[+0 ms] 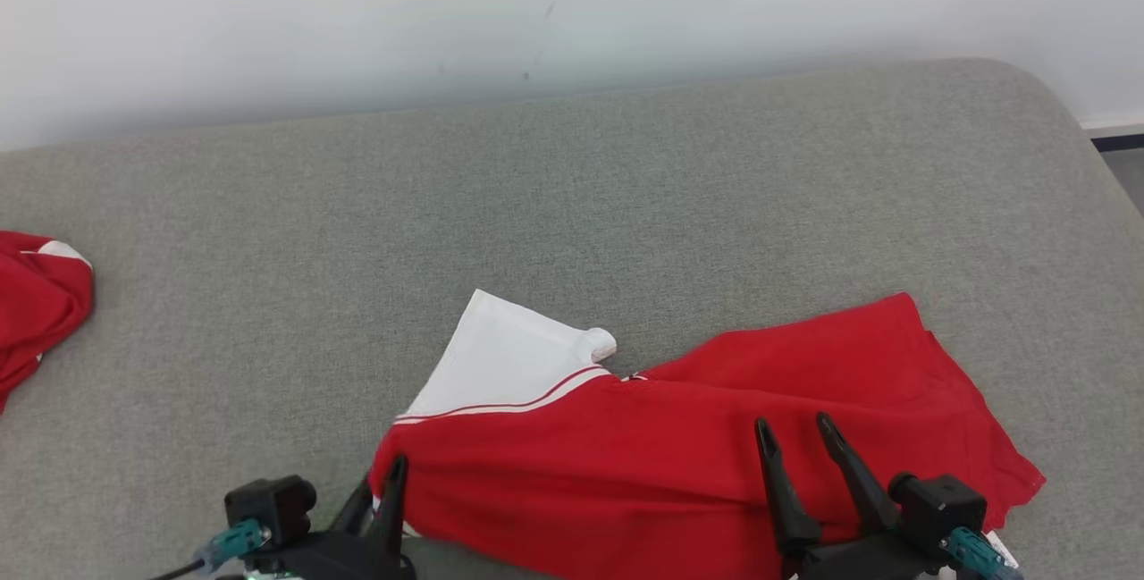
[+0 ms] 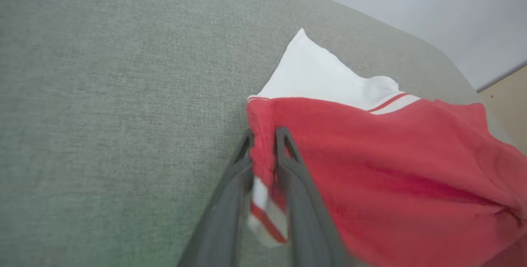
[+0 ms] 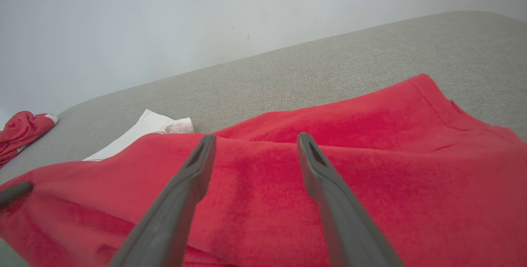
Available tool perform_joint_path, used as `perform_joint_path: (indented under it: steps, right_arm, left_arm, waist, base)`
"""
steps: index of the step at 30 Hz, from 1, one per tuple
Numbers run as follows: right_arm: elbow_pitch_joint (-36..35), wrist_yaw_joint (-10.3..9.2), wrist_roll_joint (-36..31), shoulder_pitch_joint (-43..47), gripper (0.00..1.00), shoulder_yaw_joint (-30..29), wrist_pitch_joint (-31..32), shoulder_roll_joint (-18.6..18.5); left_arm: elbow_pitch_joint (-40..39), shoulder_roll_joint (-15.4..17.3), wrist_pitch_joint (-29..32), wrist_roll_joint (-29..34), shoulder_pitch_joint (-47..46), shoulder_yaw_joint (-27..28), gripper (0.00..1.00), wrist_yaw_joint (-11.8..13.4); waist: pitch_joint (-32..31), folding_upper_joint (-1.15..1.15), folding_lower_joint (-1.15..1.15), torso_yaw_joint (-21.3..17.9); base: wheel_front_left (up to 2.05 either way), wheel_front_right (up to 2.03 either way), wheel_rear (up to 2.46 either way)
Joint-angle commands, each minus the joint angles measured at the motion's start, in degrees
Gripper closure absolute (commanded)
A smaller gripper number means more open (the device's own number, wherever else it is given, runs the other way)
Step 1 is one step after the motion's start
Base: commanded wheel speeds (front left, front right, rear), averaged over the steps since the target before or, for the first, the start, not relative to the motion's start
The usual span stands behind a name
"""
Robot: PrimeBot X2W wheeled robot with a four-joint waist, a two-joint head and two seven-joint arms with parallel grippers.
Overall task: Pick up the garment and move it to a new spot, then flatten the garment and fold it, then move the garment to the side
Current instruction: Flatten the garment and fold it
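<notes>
In the head view, the garment (image 1: 715, 437) lies crumpled on the cushion (image 1: 536, 187), at its near edge and right of its middle, with a white sleeve (image 1: 509, 357) pointing toward the cushion's far side. The left end effector (image 1: 396, 466) is at the near edge of the cushion, pressed together on the garment's left corner. The right end effector (image 1: 793, 424) is spread over the red cloth, further along that near edge. A second red cloth (image 1: 36, 303) sits at the cushion's left edge. In the left wrist view, the left end effector (image 2: 265, 132) pinches the hem of the garment (image 2: 391, 168), with cloth between its fingers. In the right wrist view, the right end effector (image 3: 256, 137) stands wide over the garment (image 3: 370, 156) and holds nothing; I cannot tell if it touches. I judge the task is at an early stage: one corner is gripped, but the garment is not flat, not folded and not yet put aside.
</notes>
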Motion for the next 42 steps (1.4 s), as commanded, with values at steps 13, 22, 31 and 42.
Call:
perform_joint_path:
  steps: [13, 22, 31, 42]
  right_arm:
    - [-0.39, -0.12, -0.65, -0.19, 0.0, -2.2, 0.07, 0.12]
    - [-1.12, -0.12, -1.29, -0.14, 0.0, -4.89, 1.31, 0.12]
    - [-2.96, -0.12, -6.08, -4.73, 0.0, -14.37, 16.01, 0.1]
    - [2.8, -0.13, -13.63, -17.43, 0.0, -24.36, 35.72, -1.79]
  left_arm:
    - [-4.29, 2.03, -11.12, 9.55, 6.83, 5.61, 0.0, 6.06]
    - [-13.03, -5.03, -11.24, 25.06, 15.23, 16.01, 0.0, 1.27]
    - [-10.35, -11.35, -11.25, 30.87, 19.32, 22.36, 0.0, -4.84]
    - [-7.95, -14.12, -11.26, 34.28, 17.94, 25.15, 0.0, -9.71]
  waist:
    - [0.66, 0.0, 0.0, 0.97]
    - [-1.46, 0.0, 0.0, 1.15]
    - [-2.65, 0.0, 0.0, 1.74]
    - [-1.55, 0.0, 0.0, 4.37]
  base:
    - [0.0, 0.0, 0.0]
    - [0.0, 0.0, 0.0]
    - [0.0, 0.0, 0.0]
    - [0.0, 0.0, 0.0]
